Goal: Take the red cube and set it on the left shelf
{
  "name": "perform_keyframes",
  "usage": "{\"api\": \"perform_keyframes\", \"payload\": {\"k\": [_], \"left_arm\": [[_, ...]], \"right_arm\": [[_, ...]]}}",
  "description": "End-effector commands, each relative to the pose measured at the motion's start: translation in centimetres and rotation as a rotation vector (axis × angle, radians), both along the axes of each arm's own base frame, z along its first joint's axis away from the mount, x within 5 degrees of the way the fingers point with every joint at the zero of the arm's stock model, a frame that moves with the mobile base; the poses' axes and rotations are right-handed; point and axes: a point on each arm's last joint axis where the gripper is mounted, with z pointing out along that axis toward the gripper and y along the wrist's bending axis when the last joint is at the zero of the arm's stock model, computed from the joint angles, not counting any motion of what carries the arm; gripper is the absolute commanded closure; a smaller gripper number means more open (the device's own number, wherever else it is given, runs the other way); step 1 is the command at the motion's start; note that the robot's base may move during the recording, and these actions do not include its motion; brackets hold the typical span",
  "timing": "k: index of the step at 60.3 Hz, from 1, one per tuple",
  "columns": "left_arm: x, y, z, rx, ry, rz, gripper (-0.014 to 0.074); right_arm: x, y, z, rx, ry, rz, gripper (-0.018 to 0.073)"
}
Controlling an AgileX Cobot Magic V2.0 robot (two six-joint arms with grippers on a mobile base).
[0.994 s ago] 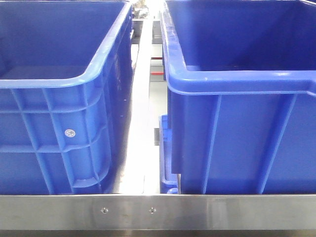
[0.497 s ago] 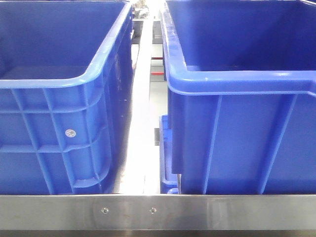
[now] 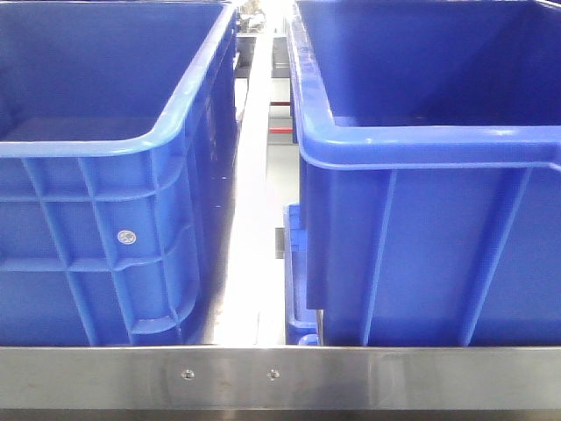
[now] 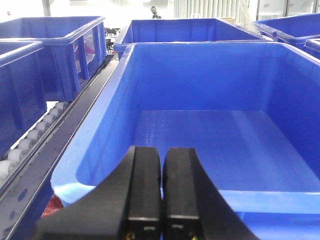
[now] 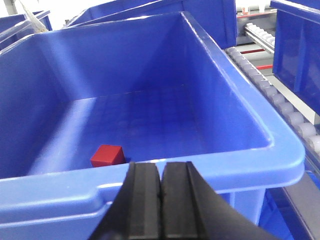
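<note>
Red cube (image 5: 107, 155), small, matte, upright on blue bin (image 5: 260, 130) floor

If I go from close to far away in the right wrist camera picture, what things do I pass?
Right gripper, shut → near rim of the blue bin → red cube on the bin floor → the bin's far wall.

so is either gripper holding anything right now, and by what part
Nothing is held. The left gripper and right gripper are both shut with nothing between them; the red cube lies untouched on the floor of the blue bin.
</note>
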Motion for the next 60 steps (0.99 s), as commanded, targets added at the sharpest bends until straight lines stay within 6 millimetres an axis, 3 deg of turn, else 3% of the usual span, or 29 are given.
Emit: {"api": "perform_keyframes", "payload": {"k": [1,60], "left_arm": [[-0.09,-0.02,0.0,-0.002,-0.073,-0.004,0.0495],[-0.09,-0.02,0.0,-0.002,-0.073,-0.004,0.0495]], "right_arm": [[-0.37,-0.08,1.45,-0.022,-0.124,-0.016,0.0511],[-0.39,-0.09,1.58,-0.027,-0.137,-0.017,0.0511]]}}
